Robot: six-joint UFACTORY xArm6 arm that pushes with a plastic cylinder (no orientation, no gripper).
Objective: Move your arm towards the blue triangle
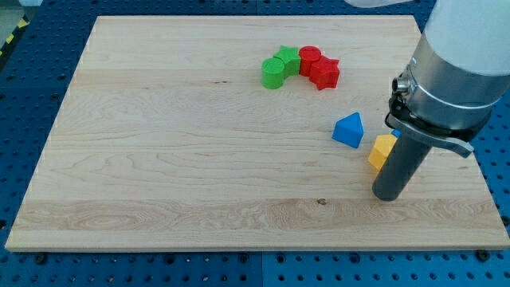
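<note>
The arm (454, 64) enters from the view's upper right and ends in a straight dark rod; there is no claw on it, so nothing is gripped or held. My tip (388, 196) rests on the wooden surface (175, 159) near the view's lower right part of the board.

The blue triangle (349, 130) lies up and to the view's left of the tip, near it but apart from it. A yellow block (382, 151) sits between them, just beside the rod on its left side; whether the rod touches it cannot be told, and its exact shape is partly hidden. A sliver of another blue block (394, 134) shows behind the rod, shape unclear.

Farther toward the view's top, well apart from the tip, four blocks cluster together: a green cylinder (272, 73), a green star-like block (286, 58), a red cylinder (310, 58) and a red star-like block (325, 73).
</note>
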